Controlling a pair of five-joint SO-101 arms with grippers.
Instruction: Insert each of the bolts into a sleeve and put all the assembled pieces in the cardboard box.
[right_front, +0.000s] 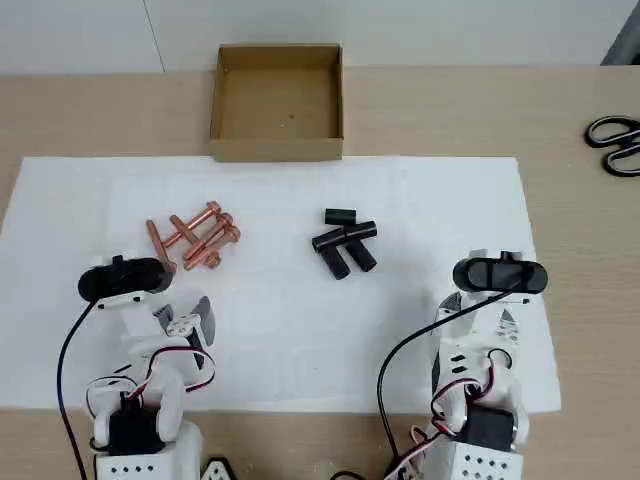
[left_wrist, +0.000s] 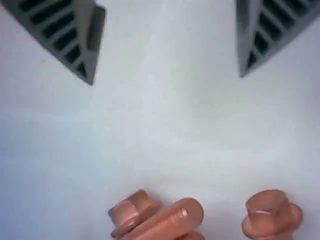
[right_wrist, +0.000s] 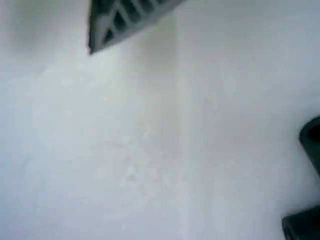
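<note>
The left arm (right_front: 150, 345) is hanging low over the white sheet (right_front: 420, 330), just short of the bolts (right_front: 195, 238). Its jaws are standing wide apart, released, with nothing between them. The step in hand is probably the taking of a first bolt.

The bolts are lying in a loose crossed heap, touching one another. It is worth aiming for one at the edge nearest the arm and closing across its shank close to the head, leaving the plain end sticking out free for a sleeve. Coming straight down and closing slowly should be keeping the neighbours from getting dragged or rolled.

The right arm (right_front: 470, 350) is sitting over the sheet near the sleeves (right_front: 345, 243). Whether its jaws are released or clenched I cannot tell. It will likely be needing to hold a sleeve level, open end facing the bolt.

The cardboard box (right_front: 277, 150) is standing on the tabletop (right_front: 560, 110) at the sheet's far edge, well apart from both arms, with no pieces in it yet.

The bolts are looking like copper-coloured metal, shiny and smooth, with round shanks and flanged, faceted heads. Hard and slippery, they are likely to be rolling in arcs. The sleeves are short, matte black cylinders, three touching in a cluster and one just beside them. What they are made of I cannot tell. The sheet is looking soft and faintly grainy. The box is brown, stiff and square, with low walls.
</note>
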